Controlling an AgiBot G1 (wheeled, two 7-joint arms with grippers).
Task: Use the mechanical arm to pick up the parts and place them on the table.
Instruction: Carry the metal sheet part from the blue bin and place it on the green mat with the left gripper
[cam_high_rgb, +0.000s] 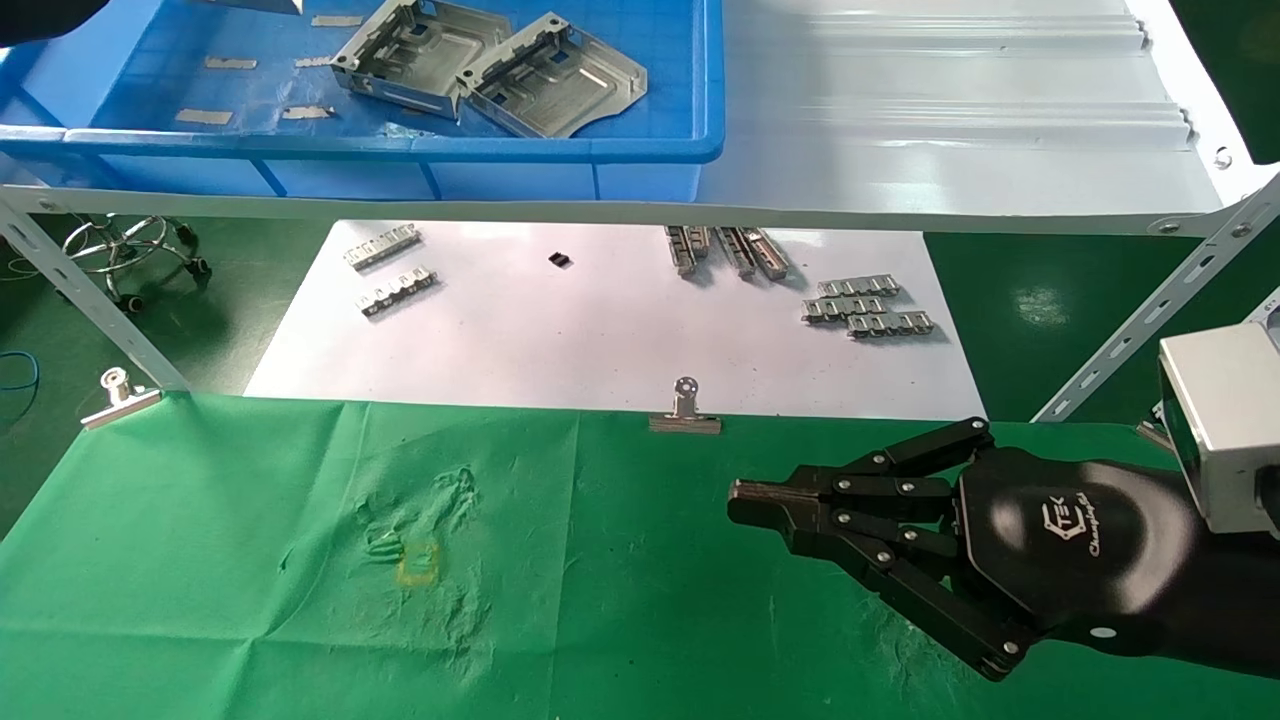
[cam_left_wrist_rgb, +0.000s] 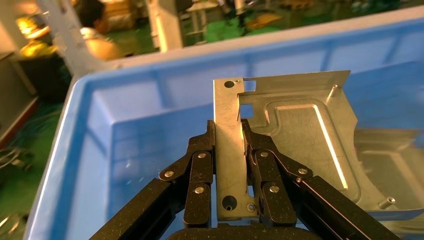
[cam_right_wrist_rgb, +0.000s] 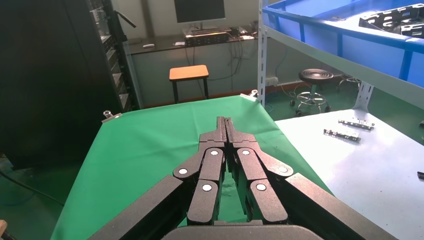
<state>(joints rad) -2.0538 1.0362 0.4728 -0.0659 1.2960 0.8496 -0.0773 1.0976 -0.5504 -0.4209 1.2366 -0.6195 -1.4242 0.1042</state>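
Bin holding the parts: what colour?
Blue bin, clearest in head view; left end effector grips one part.

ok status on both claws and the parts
Left claw shut on one part above the blue bin. Right claw shut, empty, over the green table. Two parts left in the bin.

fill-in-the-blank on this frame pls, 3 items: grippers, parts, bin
1. The left gripper is shut on a sheet-metal ____.
2. The right gripper hovers with fingers closed and empty above the ____ cloth.
3. In the head view, ____ parts lie side by side in the blue bin.

Missing words: part; green; two
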